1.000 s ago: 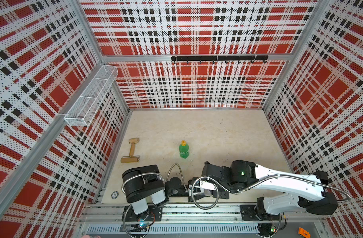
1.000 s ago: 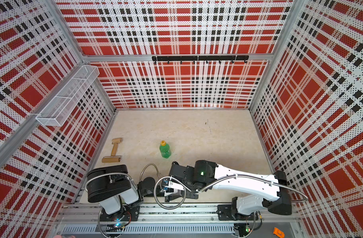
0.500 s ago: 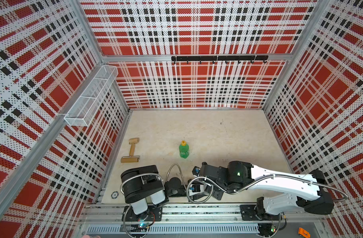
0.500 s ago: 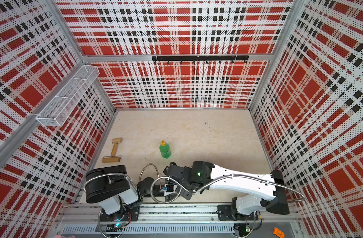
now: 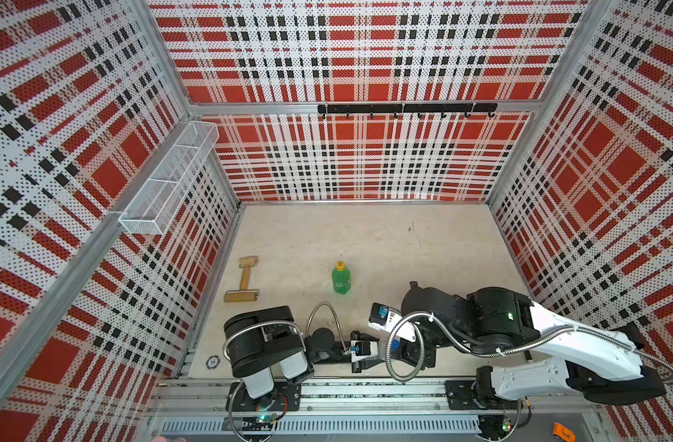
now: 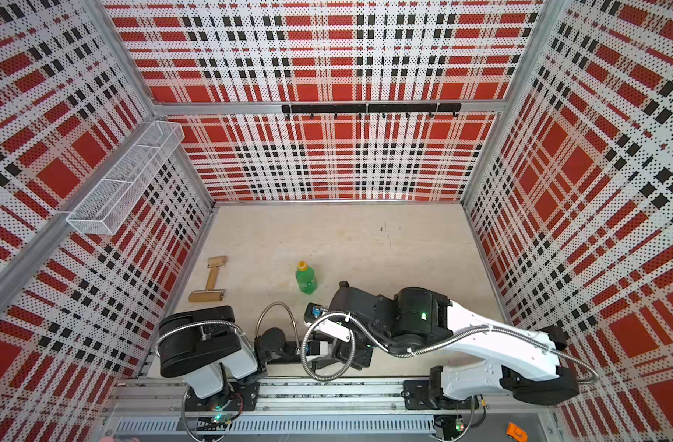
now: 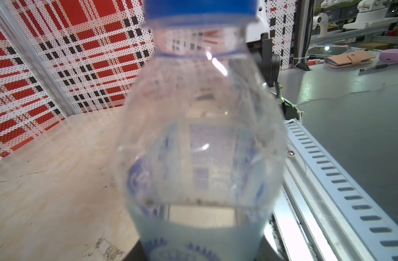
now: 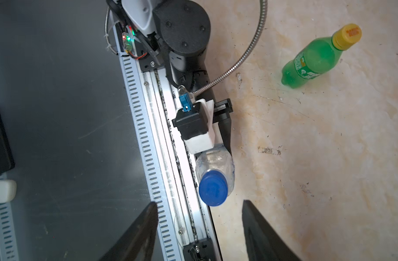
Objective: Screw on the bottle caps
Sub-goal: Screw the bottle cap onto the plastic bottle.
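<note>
- Looking down, both top views show the green bottle (image 5: 341, 281) standing upright on the table (image 5: 423, 245), just beyond the right arm (image 5: 491, 325), with the yellow cap (image 5: 340, 265) on its neck. How tightly the cap is screwed cannot be told.
- A wooden roller (image 5: 243, 279) lies near the left wall, well apart from that bottle, and a top view shows a dark round chip (image 5: 212, 361) at the near left corner.
- The left wrist view is filled by the clear bottle (image 7: 200, 146), blurred and see-through, with a pale label printed in blue. The blue cap (image 7: 200, 9) sits on its neck, cut off by the frame edge. What holds the bottle cannot be made out here.
- The right wrist view shows what the top views hide under the right arm: this bottle, seen cap-first, at the table's near edge over the rail (image 8: 164, 158).
- The left gripper (image 8: 216, 148) is clamped on the bottle's body, one dark finger (image 8: 226, 133) along its side and the other hidden under the white camera block (image 8: 200, 140).
- The right gripper (image 8: 199, 202) stands wide open, with the blue cap well below its fingertips and touching neither.
- The green bottle's label shows white marks here, too small to read.
</note>
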You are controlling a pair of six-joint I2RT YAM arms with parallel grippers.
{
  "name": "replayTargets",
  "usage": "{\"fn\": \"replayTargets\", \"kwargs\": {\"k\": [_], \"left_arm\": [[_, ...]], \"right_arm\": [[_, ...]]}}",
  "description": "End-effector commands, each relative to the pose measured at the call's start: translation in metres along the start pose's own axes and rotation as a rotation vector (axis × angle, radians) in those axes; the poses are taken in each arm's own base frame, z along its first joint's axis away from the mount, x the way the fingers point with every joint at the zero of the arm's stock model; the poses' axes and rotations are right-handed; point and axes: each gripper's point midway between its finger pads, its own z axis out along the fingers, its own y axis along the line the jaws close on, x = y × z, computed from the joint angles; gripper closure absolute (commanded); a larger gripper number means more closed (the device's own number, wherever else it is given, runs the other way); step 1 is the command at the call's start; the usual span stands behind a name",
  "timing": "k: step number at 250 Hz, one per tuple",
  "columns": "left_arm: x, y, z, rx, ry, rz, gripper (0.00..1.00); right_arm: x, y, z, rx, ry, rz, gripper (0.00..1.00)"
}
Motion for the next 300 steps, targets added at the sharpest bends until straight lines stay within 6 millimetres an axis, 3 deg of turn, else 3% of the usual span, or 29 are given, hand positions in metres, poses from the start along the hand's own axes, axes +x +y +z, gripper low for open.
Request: {"fn": "replayTargets", "kwargs": {"k": [1, 33, 62, 105, 151, 243, 300], "left_arm": [[-0.008, -0.005, 0.0, 0.048, -0.041, -0.008, 0.55], [-0.009, -0.009, -0.003, 0.081, -0.049, -0.028, 0.54], [-0.007, -0.017, -0.004, 0.126, -0.048, -0.048, 0.54], [-0.005, -0.023, -0.003, 0.167, -0.044, -0.074, 0.55], [-0.003, -0.025, -0.001, 0.184, -0.043, -0.08, 0.55], [-0.001, -0.027, 0.0, 0.202, -0.04, -0.089, 0.56], [-0.003, -0.022, -0.001, 0.17, -0.044, -0.068, 0.57]], "right_arm": [[0.007, 0.0, 0.013, -0.025, 0.081, -0.176, 0.38], [0.02, -0.011, 0.023, 0.012, 0.167, -0.323, 0.4], [0.045, -0.015, 0.037, 0.007, 0.239, -0.454, 0.42], [0.024, 0.007, 0.028, -0.103, 0.087, -0.52, 0.43], [0.041, 0.011, 0.045, -0.158, 0.183, -0.562, 0.48], [0.049, 0.009, 0.067, -0.177, 0.266, -0.587, 0.52], [0.051, 0.009, 0.074, -0.172, 0.288, -0.557, 0.63]]}}
